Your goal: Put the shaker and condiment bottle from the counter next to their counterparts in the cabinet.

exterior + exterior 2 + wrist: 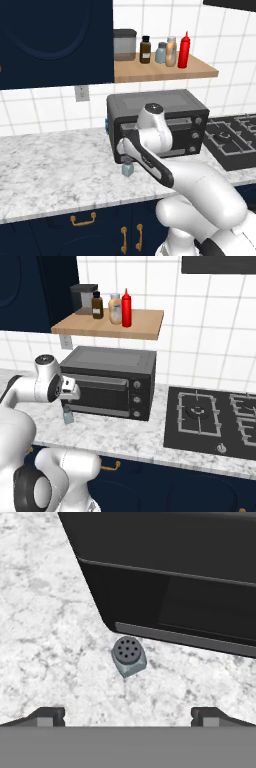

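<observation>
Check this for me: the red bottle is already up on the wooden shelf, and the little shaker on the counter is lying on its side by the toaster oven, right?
Not quite. The shaker stands upright on the counter, its holed cap facing up in the hand view. The red bottle is indeed on the wooden shelf, and the shaker is by the toaster oven.

A black toaster oven (157, 125) stands against the white tiled wall (45, 107), its glass door shut and three knobs in a column down its right side. To its right lies a black gas hob (215, 421) with cast grates. A wall socket (81, 92) sits on the tiles left of the oven. On the shelf, a grey canister (124, 44) (at the left end) and a dark brown bottle (145, 50) stand side by side.
</observation>
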Controlling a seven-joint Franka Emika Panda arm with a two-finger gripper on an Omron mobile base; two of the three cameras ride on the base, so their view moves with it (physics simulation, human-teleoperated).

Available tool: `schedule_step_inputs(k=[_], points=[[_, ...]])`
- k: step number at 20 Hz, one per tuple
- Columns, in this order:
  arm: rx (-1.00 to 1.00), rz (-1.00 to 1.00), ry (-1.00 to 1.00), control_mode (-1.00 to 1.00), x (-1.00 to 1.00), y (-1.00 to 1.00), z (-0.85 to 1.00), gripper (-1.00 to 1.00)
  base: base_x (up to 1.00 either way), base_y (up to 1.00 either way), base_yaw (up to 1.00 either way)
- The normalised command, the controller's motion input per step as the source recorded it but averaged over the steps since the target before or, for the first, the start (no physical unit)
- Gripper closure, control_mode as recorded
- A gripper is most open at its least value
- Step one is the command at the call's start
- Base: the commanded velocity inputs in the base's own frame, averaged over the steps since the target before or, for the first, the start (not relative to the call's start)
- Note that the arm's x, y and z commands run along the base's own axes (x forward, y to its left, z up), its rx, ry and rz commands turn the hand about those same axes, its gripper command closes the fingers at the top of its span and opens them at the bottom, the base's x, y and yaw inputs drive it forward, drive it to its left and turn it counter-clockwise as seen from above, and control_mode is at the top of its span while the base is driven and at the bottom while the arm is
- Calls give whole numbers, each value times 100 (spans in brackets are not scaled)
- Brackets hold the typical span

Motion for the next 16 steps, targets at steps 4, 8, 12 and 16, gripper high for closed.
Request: schedule_step_inputs(k=[4,8,12,16], points=[[0,-5,-3,-100,27,3,-13,-100,0,0,0],[0,-6,-2,-100,26,0,-27,-100,0,0,0],[0,-9,0,-100,3,0,-34,-100,0,0,0],[0,-8,0,-100,0,1,-31,-100,0,0,0]])
